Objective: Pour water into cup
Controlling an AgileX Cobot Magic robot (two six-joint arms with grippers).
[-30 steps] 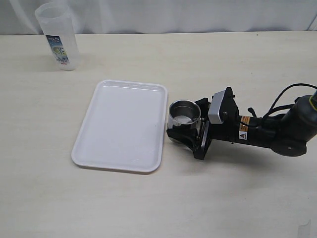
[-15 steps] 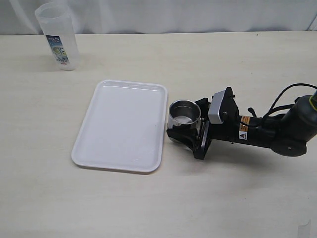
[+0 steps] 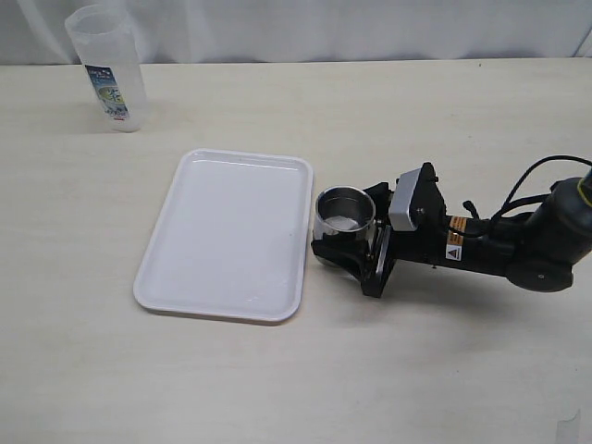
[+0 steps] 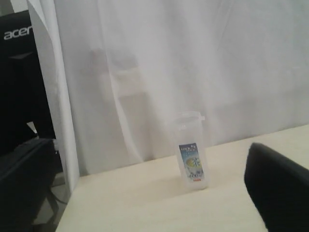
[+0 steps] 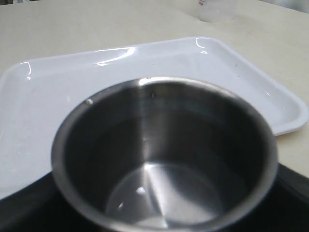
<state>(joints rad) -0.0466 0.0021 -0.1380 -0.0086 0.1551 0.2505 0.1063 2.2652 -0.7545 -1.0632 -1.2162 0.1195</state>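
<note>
Right gripper (image 3: 341,237) clamps steel cup (image 3: 345,213) just right of tray (image 3: 185,277), w/ no water inside; left gripper (image 4: 276,191) wide, empty. Hold cup still by tray, left goes for clear pitcher.

Black right end effector (image 3: 344,224) — grey plate (image 3: 405,209), orange warning labels (image 3: 455,243), cables (image 3: 524,183).

The short, shiny steel cup (image 3: 345,222) stands upright just right of the exterior frame's centre. Bare metal glints at its bottom.
</note>
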